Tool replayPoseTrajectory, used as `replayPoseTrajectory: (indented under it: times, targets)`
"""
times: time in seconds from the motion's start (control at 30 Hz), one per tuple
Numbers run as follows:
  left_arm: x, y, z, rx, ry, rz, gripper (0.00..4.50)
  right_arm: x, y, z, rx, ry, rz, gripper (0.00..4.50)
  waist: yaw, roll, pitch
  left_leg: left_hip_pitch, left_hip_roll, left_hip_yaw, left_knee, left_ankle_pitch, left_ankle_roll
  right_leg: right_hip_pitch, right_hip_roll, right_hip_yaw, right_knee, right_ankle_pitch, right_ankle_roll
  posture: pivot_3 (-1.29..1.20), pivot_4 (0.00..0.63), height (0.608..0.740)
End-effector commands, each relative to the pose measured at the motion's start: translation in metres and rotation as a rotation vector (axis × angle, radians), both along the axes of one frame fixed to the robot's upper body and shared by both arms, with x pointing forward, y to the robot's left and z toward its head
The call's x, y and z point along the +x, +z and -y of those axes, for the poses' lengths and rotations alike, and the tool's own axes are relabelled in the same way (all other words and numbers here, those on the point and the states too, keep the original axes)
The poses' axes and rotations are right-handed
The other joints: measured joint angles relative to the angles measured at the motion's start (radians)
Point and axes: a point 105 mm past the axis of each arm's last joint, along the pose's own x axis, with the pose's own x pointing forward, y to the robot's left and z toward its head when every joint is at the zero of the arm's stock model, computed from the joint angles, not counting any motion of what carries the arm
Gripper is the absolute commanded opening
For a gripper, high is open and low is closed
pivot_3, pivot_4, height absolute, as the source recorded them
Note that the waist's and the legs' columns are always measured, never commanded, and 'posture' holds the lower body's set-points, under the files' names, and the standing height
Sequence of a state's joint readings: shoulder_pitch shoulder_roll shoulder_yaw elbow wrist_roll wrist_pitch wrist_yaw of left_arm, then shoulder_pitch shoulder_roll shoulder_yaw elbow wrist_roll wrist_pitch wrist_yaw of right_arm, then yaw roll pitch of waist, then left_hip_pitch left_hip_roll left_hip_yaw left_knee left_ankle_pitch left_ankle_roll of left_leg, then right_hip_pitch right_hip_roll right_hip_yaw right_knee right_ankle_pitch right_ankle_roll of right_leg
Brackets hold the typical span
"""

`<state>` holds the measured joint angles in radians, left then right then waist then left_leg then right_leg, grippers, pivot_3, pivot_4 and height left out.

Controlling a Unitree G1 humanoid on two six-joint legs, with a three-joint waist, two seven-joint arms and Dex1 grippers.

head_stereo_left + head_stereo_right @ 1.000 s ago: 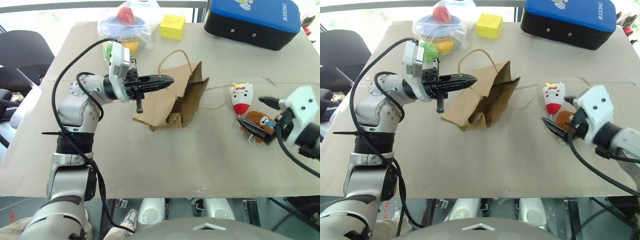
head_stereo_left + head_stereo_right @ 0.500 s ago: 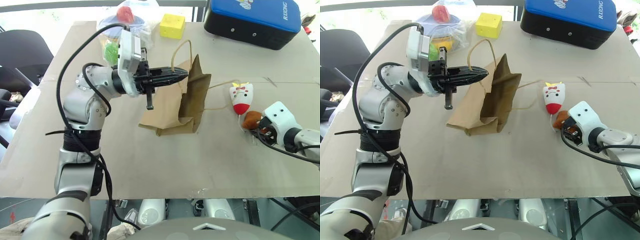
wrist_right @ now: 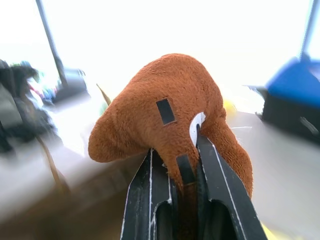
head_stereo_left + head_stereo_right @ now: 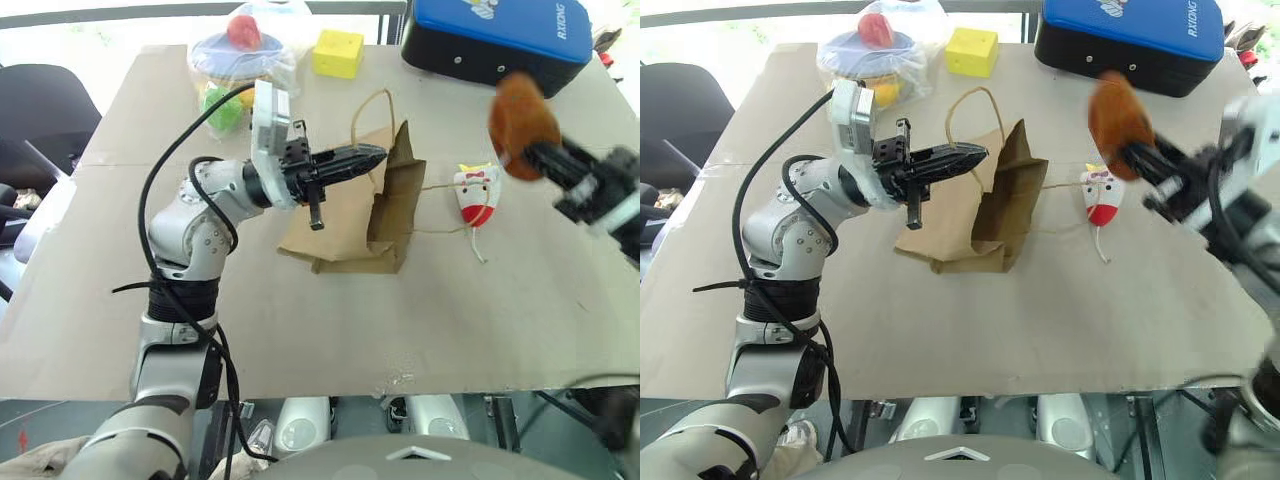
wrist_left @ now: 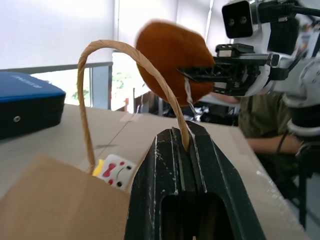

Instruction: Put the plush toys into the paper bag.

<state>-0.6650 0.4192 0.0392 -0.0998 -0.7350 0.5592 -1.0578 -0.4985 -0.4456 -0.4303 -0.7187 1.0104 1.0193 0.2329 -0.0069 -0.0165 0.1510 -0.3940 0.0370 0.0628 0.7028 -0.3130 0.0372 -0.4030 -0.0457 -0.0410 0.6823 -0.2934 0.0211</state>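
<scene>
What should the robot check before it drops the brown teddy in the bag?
1. Brown plush toy pinched in the right gripper, jaws shut on it: ok.
2. Paper bag held up by the left gripper, jaws shut on one loop handle: ok.
3. Bag mouth open wide enough for the toy: cannot tell; its sides look folded close together.
4. Toy right above the bag mouth: not ok; it hangs off to the right of the bag, above the table.
5. White plush toy out of the way: ok; it lies on the table beside the bag.
</scene>
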Motion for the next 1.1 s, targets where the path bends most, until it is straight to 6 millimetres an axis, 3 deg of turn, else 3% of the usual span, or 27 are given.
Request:
replayPoseTrajectory:
  times: [0.03,0.17,0.47,0.73,0.93,1.03,1.1]
  targets:
    - [-0.001,0.018,-0.008,-0.083,0.008,-0.018,0.0,0.017,-0.009,-0.031,-0.002,-0.01,-0.044,0.05,0.0,0.0,0.0,-0.001,0.0,0.0,0.0,0.0,0.0,0.0,0.0,0.0,0.0,0.0,0.0,0.0,0.15,0.733]
    - [0.003,0.024,-0.016,-0.142,0.051,-0.067,0.0,0.026,-0.041,-0.059,-0.057,0.047,-0.131,0.05,0.002,0.0,0.0,-0.004,-0.001,0.0,0.0,0.0,0.0,-0.001,-0.002,-0.001,-0.003,0.0,0.0,0.0,0.15,0.733]
    - [0.0,0.024,-0.024,-0.21,0.137,-0.125,0.0,0.021,-0.092,-0.088,-0.189,0.227,-0.258,0.05,-0.006,0.0,0.0,-0.003,-0.001,0.0,0.0,0.0,0.0,-0.001,-0.001,-0.001,-0.001,0.0,0.0,0.0,0.15,0.733]
    - [-0.007,0.012,-0.02,-0.178,0.159,-0.132,0.0,0.029,-0.126,-0.112,-0.557,0.36,-0.158,0.05,-0.006,0.0,0.0,-0.003,-0.001,0.0,0.0,0.0,0.0,-0.001,-0.001,-0.001,-0.001,0.0,0.0,0.0,0.15,0.733]
    - [-0.01,0.005,-0.016,-0.138,0.149,-0.112,0.0,0.024,-0.137,-0.128,-0.706,0.508,-0.037,0.05,-0.005,0.0,0.0,-0.003,-0.001,0.0,0.0,0.0,0.0,-0.001,-0.002,-0.002,-0.002,0.0,0.0,0.0,0.15,0.733]
    - [-0.012,0.002,-0.014,-0.124,0.141,-0.105,0.0,0.022,-0.136,-0.131,-0.711,0.562,-0.004,0.97,-0.005,0.0,0.0,-0.003,-0.001,0.0,0.0,0.0,0.0,-0.001,-0.002,-0.002,-0.002,0.0,0.0,0.0,0.15,0.733]
    - [-0.013,0.0,-0.014,-0.107,0.14,-0.094,0.0,0.02,-0.134,-0.128,-0.711,0.571,0.023,2.0,-0.005,0.0,0.0,-0.003,-0.001,0.0,0.0,0.0,0.0,-0.001,-0.002,-0.002,-0.002,0.0,0.0,0.0,0.15,0.733]
